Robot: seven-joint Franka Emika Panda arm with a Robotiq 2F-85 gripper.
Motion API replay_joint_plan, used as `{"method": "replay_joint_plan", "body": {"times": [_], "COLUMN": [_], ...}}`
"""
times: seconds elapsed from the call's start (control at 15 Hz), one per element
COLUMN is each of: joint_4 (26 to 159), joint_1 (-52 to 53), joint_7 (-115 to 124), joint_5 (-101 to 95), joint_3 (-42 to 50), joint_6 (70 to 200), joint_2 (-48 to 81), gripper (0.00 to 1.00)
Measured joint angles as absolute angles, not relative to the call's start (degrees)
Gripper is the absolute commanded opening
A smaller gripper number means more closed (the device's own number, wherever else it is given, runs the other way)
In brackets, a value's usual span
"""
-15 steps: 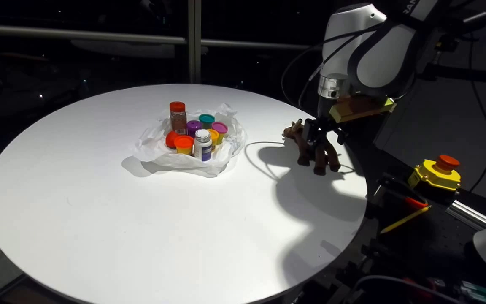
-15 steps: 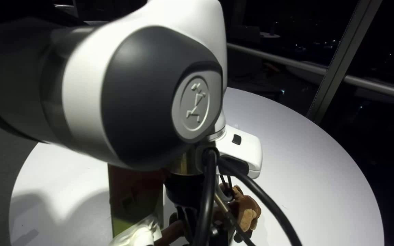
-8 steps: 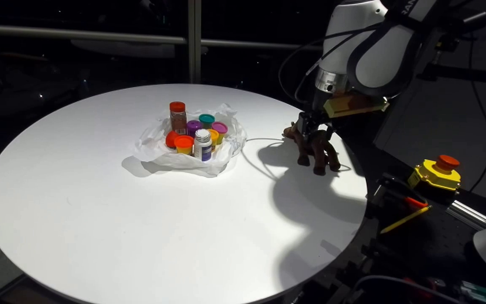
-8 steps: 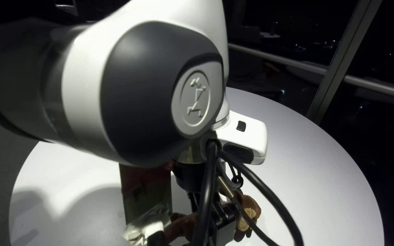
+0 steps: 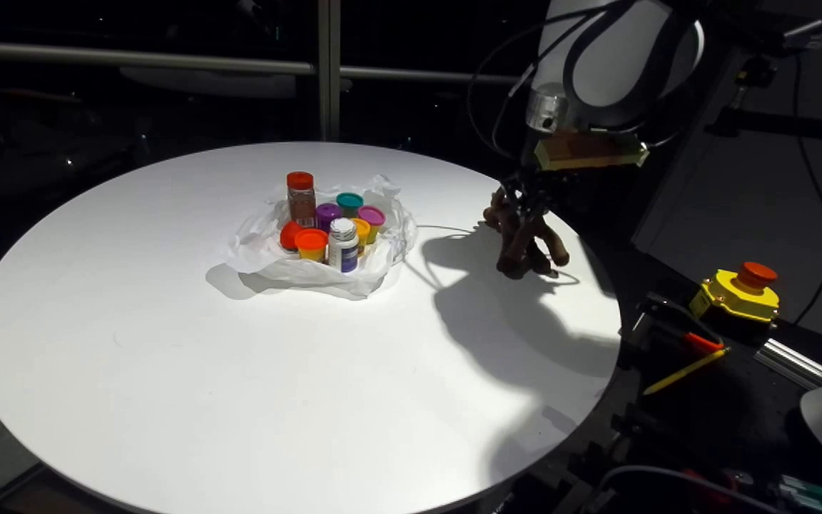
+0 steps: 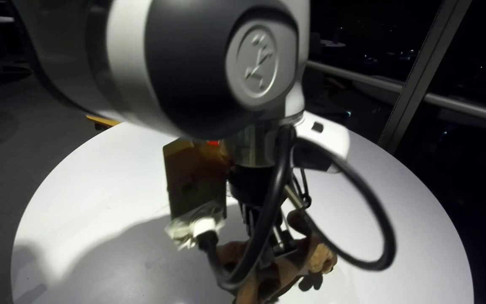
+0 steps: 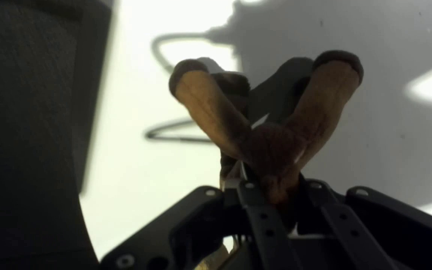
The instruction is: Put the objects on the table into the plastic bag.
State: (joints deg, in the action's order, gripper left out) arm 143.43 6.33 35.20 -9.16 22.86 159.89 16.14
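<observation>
Can see the brown plush toy pinched between the fingers of the pincer, drawn in narrow on its body, near the centre of the wrist view. Cannot follow the body below the fingers; can trace two legs spread in a V, dark feet toward the top of the frame. Must leave unnamed a dark blurred shape, cut off by the left edge.

In an exterior view, find the toy at middle right, long axis apparently sloping from upper left to lower right, feet pointing down — head end lost in shadow and behind the pincer. Cannot tell feet touching the tabletop from feet just above it.

In an exterior view, find the tan muzzle low and right of centre, turned to the right, with a cable crossing the body and the lowest part cut by the bottom edge. Lose much else behind the arm.

Well apart from the toy, left of centre, see the plastic bag wrinkled around a red-capped bottle, a white-capped bottle and coloured tubs, partly overlapping.
</observation>
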Motion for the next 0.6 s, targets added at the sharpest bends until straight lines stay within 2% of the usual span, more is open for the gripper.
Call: {"method": "replay_joint_plan", "body": {"times": [0.07,0.27,0.6], "joint_4": [142.1,138.2,127.8], "joint_1": [6.3,6.2,4.9], "joint_7": [35.5,37.7,39.4], "joint_5": [-9.2,-10.4,-7.2], "joint_3": [23.5,23.2,13.4], "joint_6": [158.1,154.9,150.6], "joint_2": [14.3,8.1,4.9], "gripper": [0.07,0.08,0.08]}}
